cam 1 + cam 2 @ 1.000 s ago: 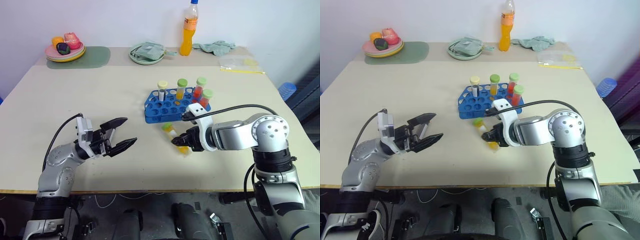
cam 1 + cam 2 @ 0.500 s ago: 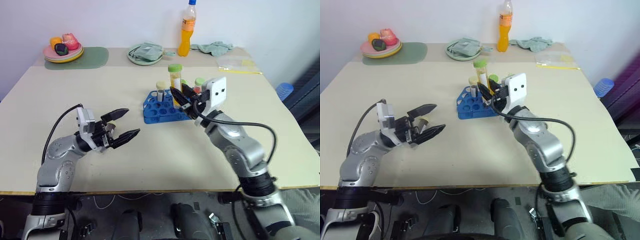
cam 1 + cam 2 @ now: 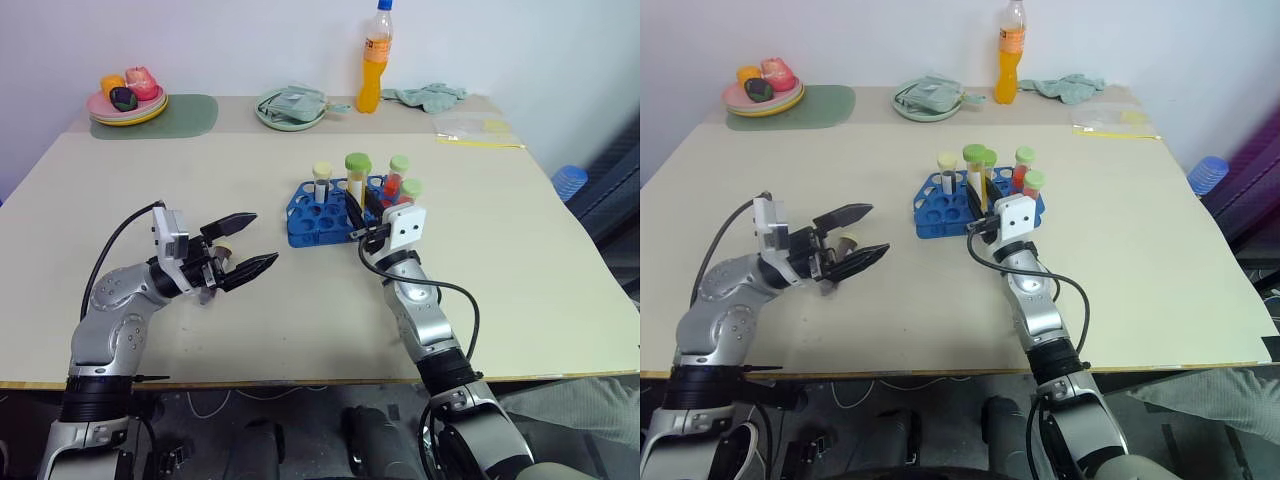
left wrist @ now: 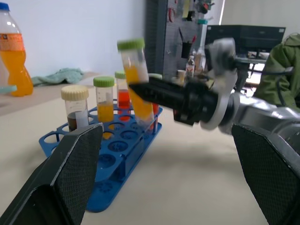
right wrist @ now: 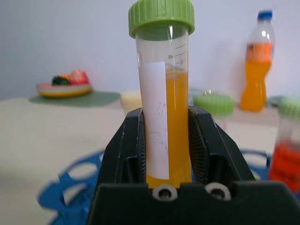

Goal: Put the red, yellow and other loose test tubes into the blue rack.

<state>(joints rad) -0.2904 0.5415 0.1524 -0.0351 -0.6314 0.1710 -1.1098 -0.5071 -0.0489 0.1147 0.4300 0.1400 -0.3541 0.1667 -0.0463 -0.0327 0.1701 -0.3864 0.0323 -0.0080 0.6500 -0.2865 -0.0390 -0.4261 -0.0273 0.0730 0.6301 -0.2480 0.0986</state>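
My right gripper (image 3: 353, 196) is shut on a test tube of yellow liquid with a green cap (image 3: 356, 170). It holds the tube nearly upright at the near side of the blue rack (image 3: 305, 228), with the lower end down among the holes (image 4: 146, 123); whether it sits in one I cannot tell. Standing in the rack are a cream-capped dark tube (image 3: 322, 178), a second yellow tube (image 4: 104, 101) and two red-orange tubes with green caps (image 3: 398, 170). My left gripper (image 3: 266, 237) hovers open and empty over the table, left of the rack.
A tall orange drink bottle (image 3: 377, 60) stands at the back. Near it are a green plate with a cloth (image 3: 292, 106), another cloth (image 3: 430, 95) and a clear bag (image 3: 475, 130). A pink plate of toy food (image 3: 128, 98) rests far left.
The right gripper carried the yellow tube from low over the table in front of the rack, turned it upright above the rack, then lowered it onto the rack's near side. The left gripper rose a little.
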